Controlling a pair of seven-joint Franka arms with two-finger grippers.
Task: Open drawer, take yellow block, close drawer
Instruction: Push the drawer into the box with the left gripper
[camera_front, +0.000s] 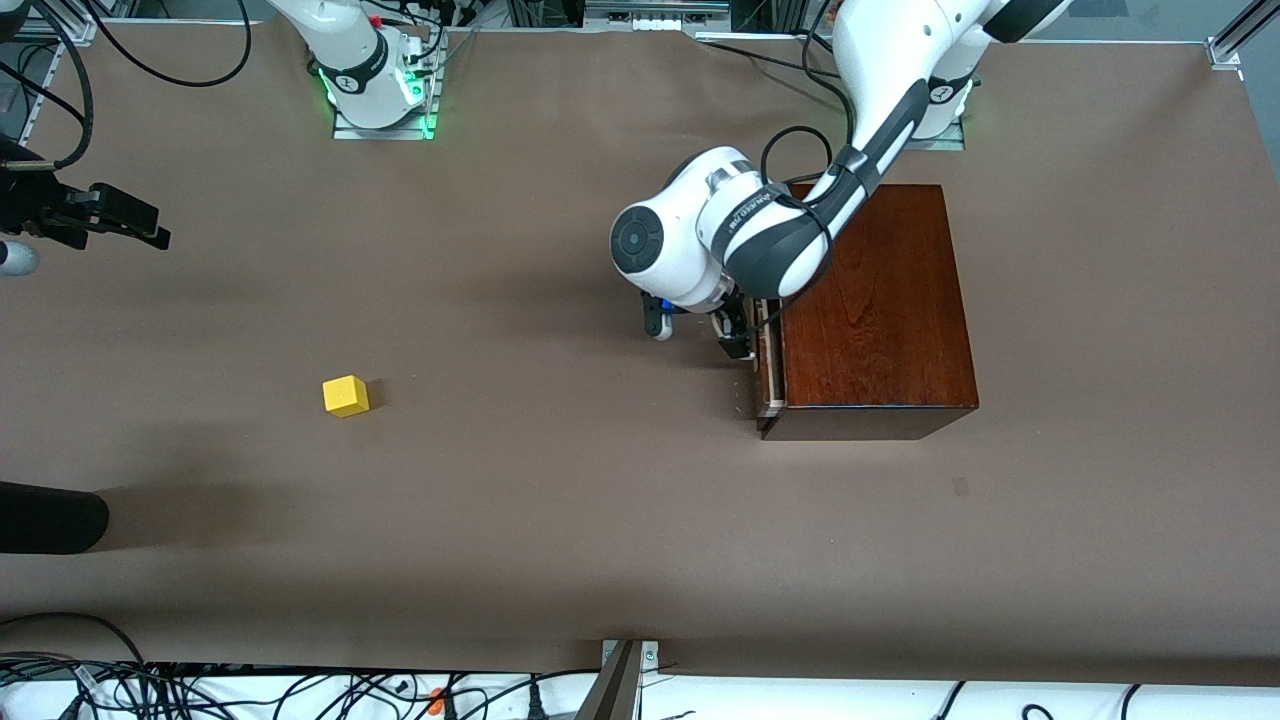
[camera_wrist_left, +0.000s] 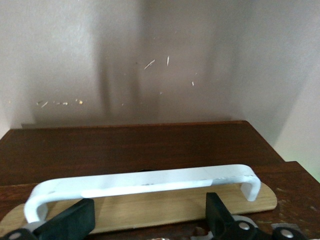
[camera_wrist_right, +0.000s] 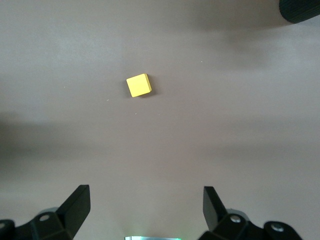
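Observation:
The dark mahogany box (camera_front: 875, 310) stands at the left arm's end of the table. Its drawer (camera_front: 768, 372) shows as a thin pale strip at the box's front, pulled out only slightly. My left gripper (camera_front: 742, 338) is at the drawer front. In the left wrist view the gripper (camera_wrist_left: 149, 212) is open, with the white bar handle (camera_wrist_left: 145, 182) across in front of its fingers (camera_wrist_left: 75, 220) and not clamped. The yellow block (camera_front: 345, 396) lies on the bare table toward the right arm's end. My right gripper (camera_front: 135, 228) hangs open high over that end, and its wrist view shows the gripper (camera_wrist_right: 145, 202) and the block (camera_wrist_right: 139, 85).
A black rounded object (camera_front: 50, 520) juts in at the table edge by the right arm's end, nearer the front camera than the block. It also shows in the right wrist view (camera_wrist_right: 300, 10). Cables (camera_front: 300, 690) run along the table's near edge.

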